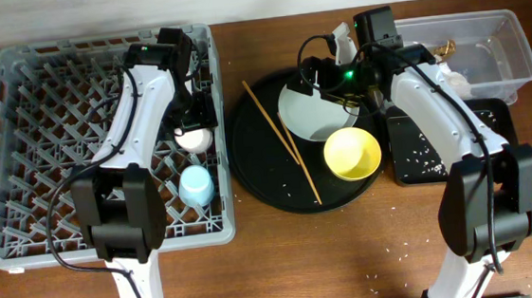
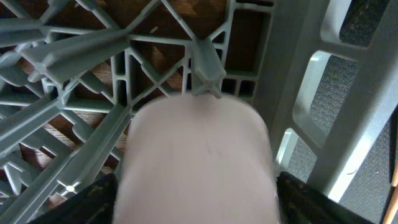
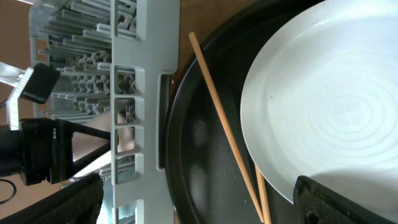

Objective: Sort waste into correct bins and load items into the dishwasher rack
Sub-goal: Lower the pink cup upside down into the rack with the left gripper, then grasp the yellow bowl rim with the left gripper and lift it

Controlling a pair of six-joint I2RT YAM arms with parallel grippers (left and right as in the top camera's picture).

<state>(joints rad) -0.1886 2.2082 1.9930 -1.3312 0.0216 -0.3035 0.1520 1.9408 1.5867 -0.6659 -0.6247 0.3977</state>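
My left gripper reaches into the grey dishwasher rack near its right wall and is opening around the pink cup. In the left wrist view the pink cup fills the space between the fingers. A blue cup stands in the rack just in front. My right gripper is open and empty over the plate's far edge. In the right wrist view the jaws straddle the plate and the two chopsticks. The yellow bowl sits by the plate.
Plate, bowl and chopsticks lie on a large round black tray. A clear tub at the back right holds white napkins and a gold-brown wrapper. A shallow black tray in front of it holds rice-like crumbs.
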